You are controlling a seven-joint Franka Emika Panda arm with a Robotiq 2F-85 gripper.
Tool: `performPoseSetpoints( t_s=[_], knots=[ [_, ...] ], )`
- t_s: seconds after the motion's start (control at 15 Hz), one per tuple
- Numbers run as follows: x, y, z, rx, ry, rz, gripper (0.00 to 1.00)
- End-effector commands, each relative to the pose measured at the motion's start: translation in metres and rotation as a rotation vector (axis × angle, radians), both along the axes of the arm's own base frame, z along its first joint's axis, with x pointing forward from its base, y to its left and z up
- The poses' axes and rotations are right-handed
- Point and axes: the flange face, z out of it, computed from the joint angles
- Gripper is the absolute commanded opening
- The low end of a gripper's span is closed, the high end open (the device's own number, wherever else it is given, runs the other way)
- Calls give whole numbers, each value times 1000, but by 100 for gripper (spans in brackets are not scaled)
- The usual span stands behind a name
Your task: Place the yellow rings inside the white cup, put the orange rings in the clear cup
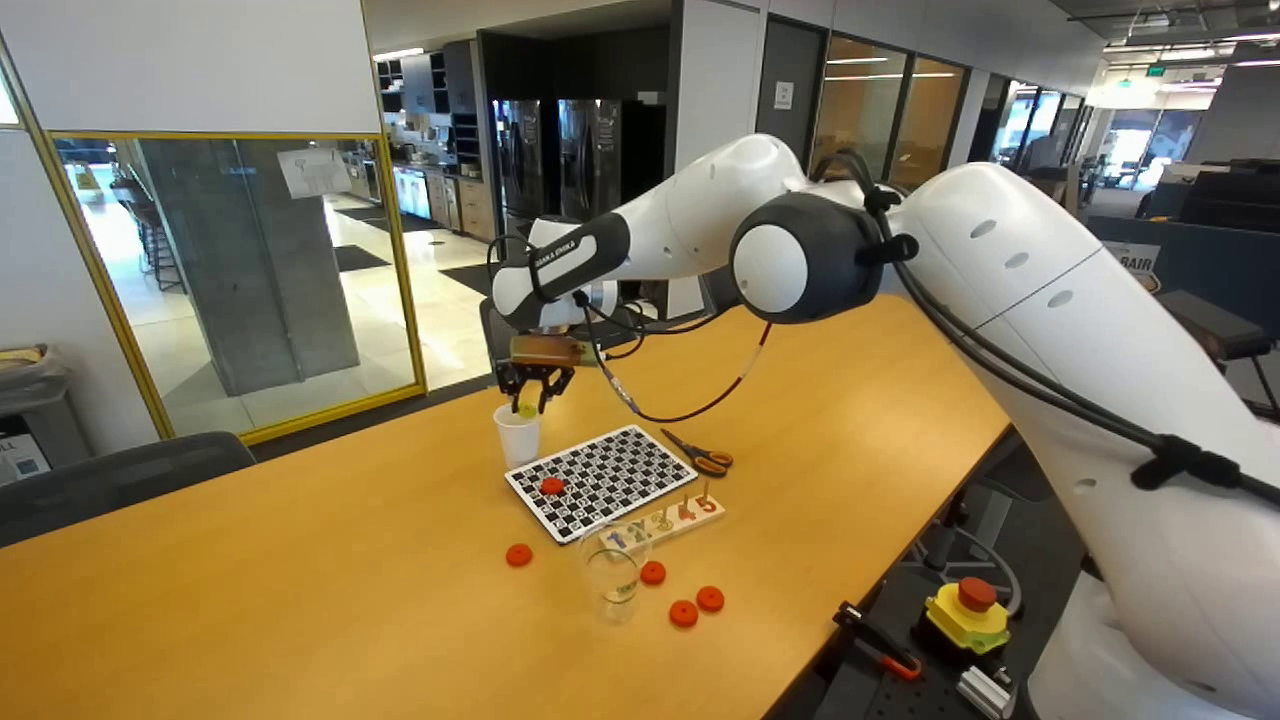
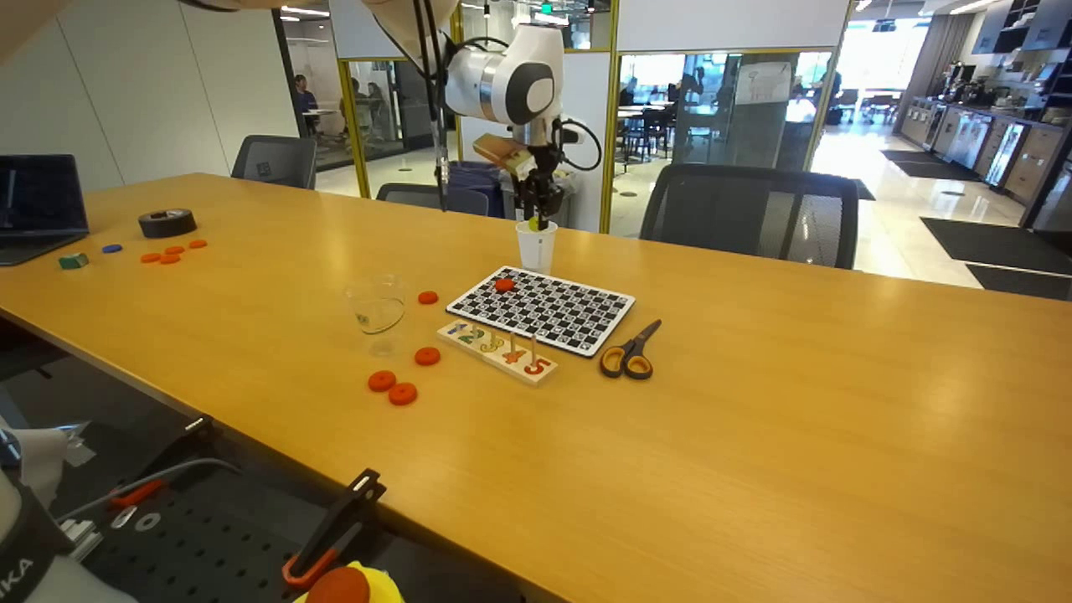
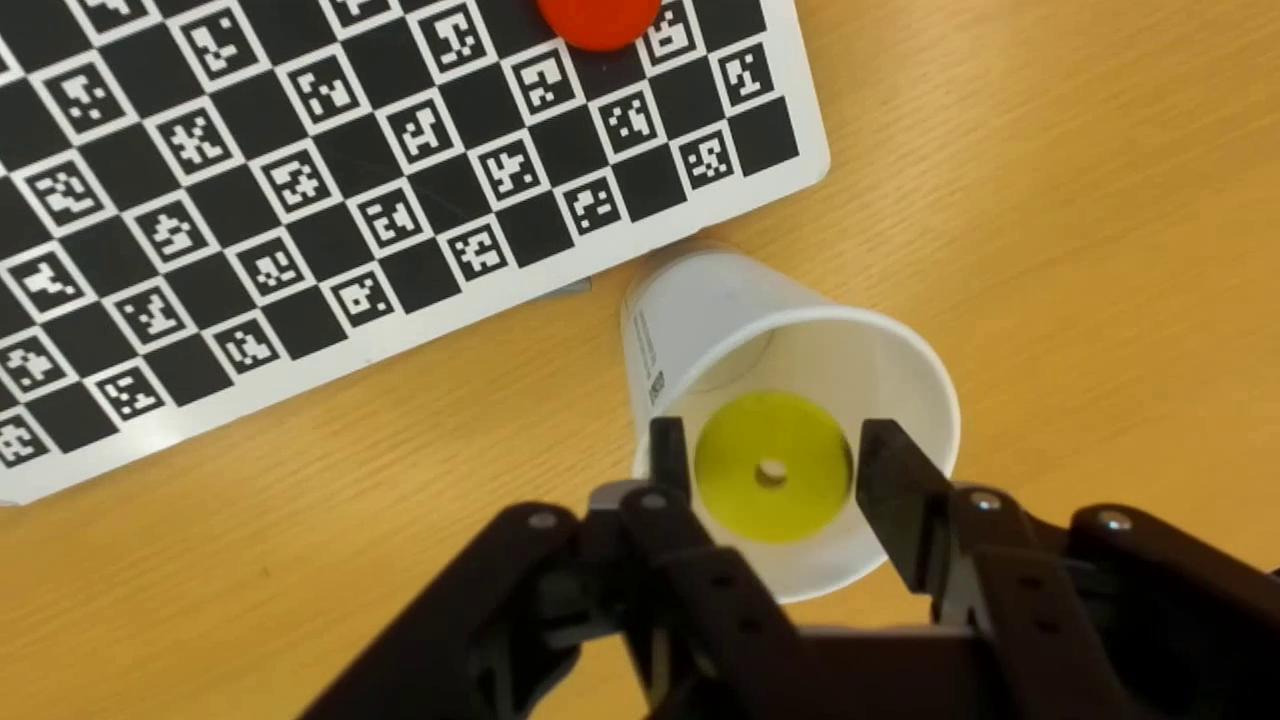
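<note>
Taking the fridges as twelve o'clock in an exterior view, I find a tall glass panel at ten and a chair at nine. Light shines off the smooth table. On it the board is my clock's hub, with the peg rack at four and the scissors between two and three.

At ten, my gripper hangs over the upright white cup, which stands just beside the board; the clear cup is at six. The yellow ring sits between my fingers at the white cup's mouth, flanked so closely that I cannot tell whether they clamp it or stand free. I judge this the release in the yellow step; whether more lie beneath is hidden. The next move calls for parting them wide, then rising straight, clear of the rim. After that come the orange rings: one on the board toward nine, one off it past seven, three by the clear cup, between its three and four.
</note>
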Motion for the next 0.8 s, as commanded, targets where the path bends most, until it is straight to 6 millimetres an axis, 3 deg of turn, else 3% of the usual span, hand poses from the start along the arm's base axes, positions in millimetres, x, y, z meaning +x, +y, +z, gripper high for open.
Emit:
performPoseSetpoints(
  t_s=[0.0, 0.2, 0.47, 0.73],
  knots=[
    [10, 1, 6, -19, -1, -40, 81],
    [1, 5, 10, -52, -10, -57, 100],
    [-26, 18, 13, -66, 13, -24, 100],
    [-61, 38, 2, -50, 47, 23, 100]
  ],
)
